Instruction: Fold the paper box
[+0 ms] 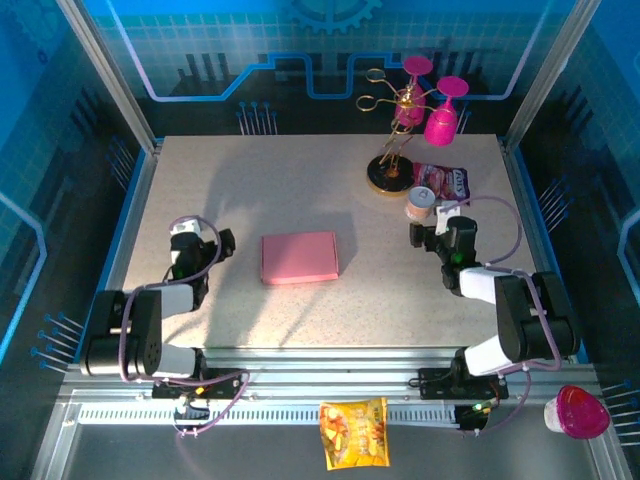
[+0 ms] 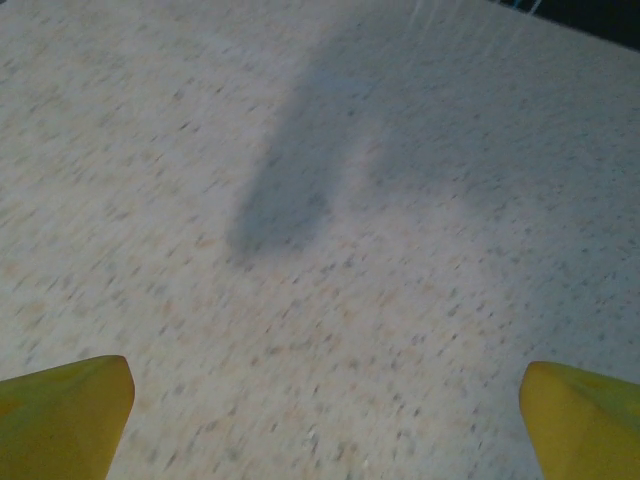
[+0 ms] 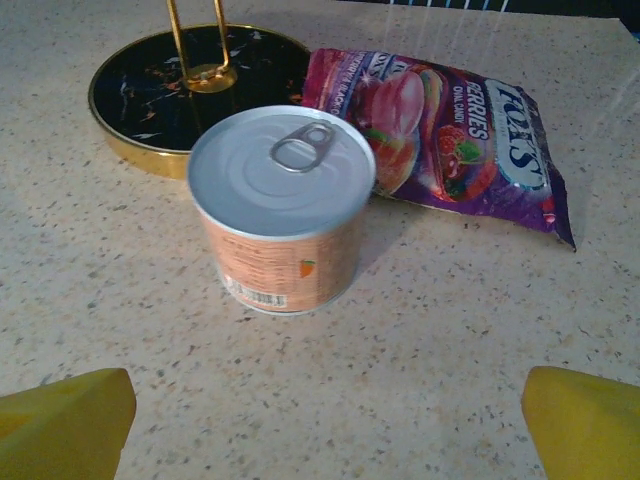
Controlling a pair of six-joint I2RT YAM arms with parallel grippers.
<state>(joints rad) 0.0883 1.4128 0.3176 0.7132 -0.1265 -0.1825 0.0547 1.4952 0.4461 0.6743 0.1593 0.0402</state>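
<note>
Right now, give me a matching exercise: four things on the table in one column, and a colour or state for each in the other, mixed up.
1. paper box
2. can
3. snack bag
4. stand

a. purple, lying flat, printed with berries
b. upright, pull-tab on top
c. plain pink rectangle, apart from the others
d. gold with a black base, holding magenta goblets

Pairs: 1-c, 2-b, 3-a, 4-d

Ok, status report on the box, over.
Left gripper open, empty. Right gripper open, empty, facing a can. Pink box folded, mid-table, untouched. Nothing blocking it.
</note>
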